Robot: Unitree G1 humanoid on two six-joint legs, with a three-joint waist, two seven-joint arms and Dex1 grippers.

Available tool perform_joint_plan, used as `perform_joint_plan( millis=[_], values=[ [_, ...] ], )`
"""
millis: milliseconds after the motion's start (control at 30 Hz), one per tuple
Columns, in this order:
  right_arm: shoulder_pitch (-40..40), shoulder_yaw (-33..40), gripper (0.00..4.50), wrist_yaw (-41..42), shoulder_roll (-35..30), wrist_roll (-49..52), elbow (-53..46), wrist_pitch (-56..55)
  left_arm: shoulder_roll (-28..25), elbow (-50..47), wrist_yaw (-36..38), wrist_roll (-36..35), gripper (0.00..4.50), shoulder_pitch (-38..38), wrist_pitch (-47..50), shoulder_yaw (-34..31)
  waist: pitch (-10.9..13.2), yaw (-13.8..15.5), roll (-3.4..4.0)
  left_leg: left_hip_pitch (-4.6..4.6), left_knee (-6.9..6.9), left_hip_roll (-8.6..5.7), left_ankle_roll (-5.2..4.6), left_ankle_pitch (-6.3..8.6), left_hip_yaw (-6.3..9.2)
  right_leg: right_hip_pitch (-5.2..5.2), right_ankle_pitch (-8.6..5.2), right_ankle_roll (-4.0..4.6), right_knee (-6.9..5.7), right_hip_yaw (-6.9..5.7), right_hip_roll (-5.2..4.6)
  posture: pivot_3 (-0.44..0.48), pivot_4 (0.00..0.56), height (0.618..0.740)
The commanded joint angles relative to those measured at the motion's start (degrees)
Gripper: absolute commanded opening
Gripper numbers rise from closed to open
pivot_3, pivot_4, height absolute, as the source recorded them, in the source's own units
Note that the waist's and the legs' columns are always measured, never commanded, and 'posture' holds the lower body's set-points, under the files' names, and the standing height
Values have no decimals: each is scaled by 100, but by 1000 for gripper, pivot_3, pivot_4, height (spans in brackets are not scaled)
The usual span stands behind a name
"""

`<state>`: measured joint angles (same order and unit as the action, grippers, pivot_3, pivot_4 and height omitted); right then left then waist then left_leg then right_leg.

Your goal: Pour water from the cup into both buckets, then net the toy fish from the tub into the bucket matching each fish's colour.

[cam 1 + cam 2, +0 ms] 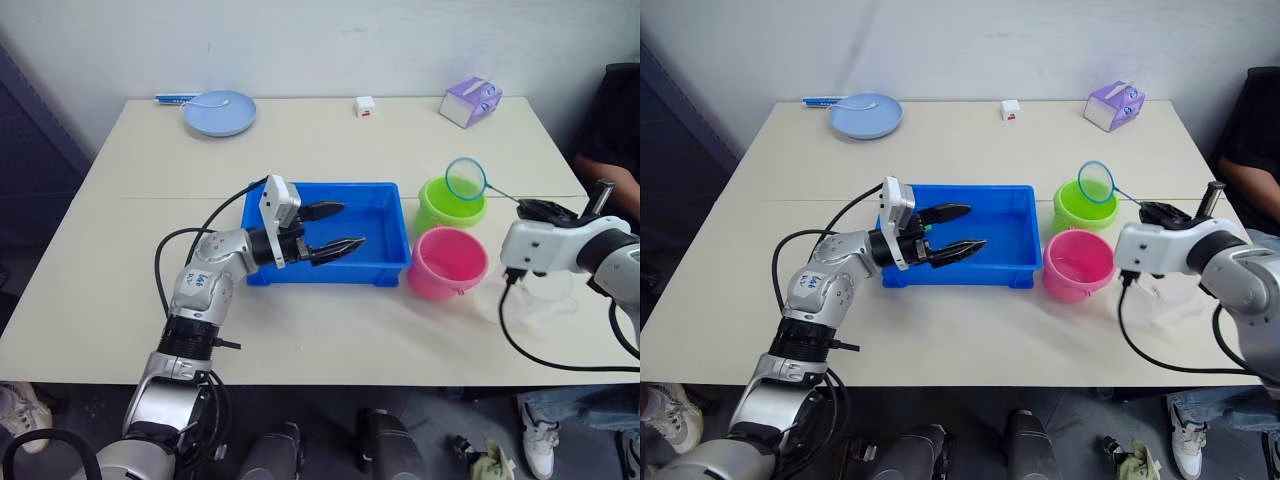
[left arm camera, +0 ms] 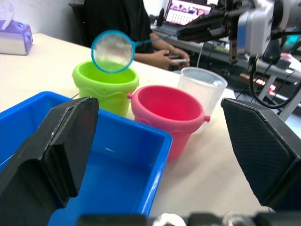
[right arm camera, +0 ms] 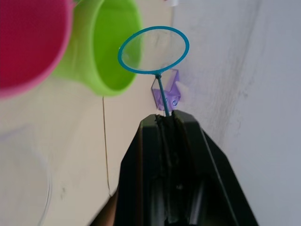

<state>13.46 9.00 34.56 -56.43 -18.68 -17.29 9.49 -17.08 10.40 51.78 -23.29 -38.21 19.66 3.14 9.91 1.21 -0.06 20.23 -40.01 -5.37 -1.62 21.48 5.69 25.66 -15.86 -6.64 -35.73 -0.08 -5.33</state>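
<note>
The blue tub (image 1: 330, 272) lies mid-table. My left gripper (image 1: 352, 225) hovers open over its left half, nothing between the fingers. Right of the tub stand the lime green bucket (image 1: 440, 215) and, nearer me, the pink bucket (image 1: 447, 265). My right gripper (image 1: 535, 210) is shut on the thin handle of the net, whose blue hoop (image 1: 466, 179) hangs above the green bucket's rim. The clear cup (image 2: 202, 87) stands on the table right of the pink bucket, below my right gripper. The toy fish are out of view.
A pale blue plate (image 1: 220, 112) with a spoon sits at the far left, a small white box (image 1: 365, 106) at the far middle, a purple tissue box (image 1: 470, 101) at the far right. A person (image 1: 612, 130) sits by the table's right edge.
</note>
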Motion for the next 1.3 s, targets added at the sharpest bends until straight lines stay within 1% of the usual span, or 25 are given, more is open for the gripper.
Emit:
perform_joint_plan(
  millis=[33, 133, 233, 300, 400, 600, 733, 1167, 1300],
  values=[
    [483, -126, 787, 471, 559, 953, -728, 1040, -297, 92, 54, 244, 4500, 38, -269, -77, -1, -14, 1, -3, 3, 0, 0, 0, 0, 1, 0, 0, -2, 1, 0, 0, 150, 740],
    [813, -641, 787, 635, 977, 1120, -871, 1691, -511, 23, -24, 353, 4500, 212, -298, -138, -1, -14, 1, -2, 5, 1, 2, 0, 3, 3, 0, 0, -5, 1, 2, 0, 150, 740],
    [1164, -1232, 787, 552, 1529, 1127, -748, 2004, -730, -254, -204, 324, 4500, 472, -118, -330, -1, -3, 2, -1, 2, -5, 1, 0, 4, 2, 0, 1, -7, 2, -3, 0, 150, 740],
    [1294, -1598, 787, 550, 1762, 1041, -577, 1976, -944, -576, -276, 277, 4500, 675, 66, -457, -1, -3, 1, 0, 3, -5, 1, 0, 5, 5, 0, 1, -14, 2, -3, 0, 150, 740],
    [1430, -1950, 787, 519, 1903, 899, -259, 1799, -1254, -868, -355, 241, 4500, 888, 250, -664, -1, 21, 1, 5, 3, -9, 1, 0, 13, 6, 0, 1, -18, -6, -6, 0, 150, 740],
    [1769, -2355, 787, 494, 2207, 824, 535, 1421, -1692, -1360, -503, 110, 4500, 1286, 569, -1118, -1, -15, 2, 5, 4, -11, -2, -1, 14, 3, 0, 1, -17, -9, -9, 0, 150, 740],
    [2084, -2591, 787, 488, 2531, 780, 1245, 1092, -1857, -1786, -645, 8, 4500, 1582, 775, -1359, -1, -98, 1, 4, 9, -5, 1, 0, 14, 6, -1, 3, -19, -11, -4, 0, 150, 740],
    [2841, -3141, 787, 455, 3083, 400, 2791, 352, -2029, -2168, -929, -108, 4500, 2006, 951, -1784, -1, -155, 2, 4, 13, -4, 1, 0, 15, 7, -2, 4, -18, -15, -4, 0, 150, 740],
    [2897, -2977, 787, 492, 3303, 642, 2920, 310, -2063, -2194, -988, -126, 4500, 2069, 949, -1862, -1, -168, 2, 4, 12, -6, 1, 0, 15, 7, -2, 4, -19, -22, -5, 0, 150, 740]
  ],
)
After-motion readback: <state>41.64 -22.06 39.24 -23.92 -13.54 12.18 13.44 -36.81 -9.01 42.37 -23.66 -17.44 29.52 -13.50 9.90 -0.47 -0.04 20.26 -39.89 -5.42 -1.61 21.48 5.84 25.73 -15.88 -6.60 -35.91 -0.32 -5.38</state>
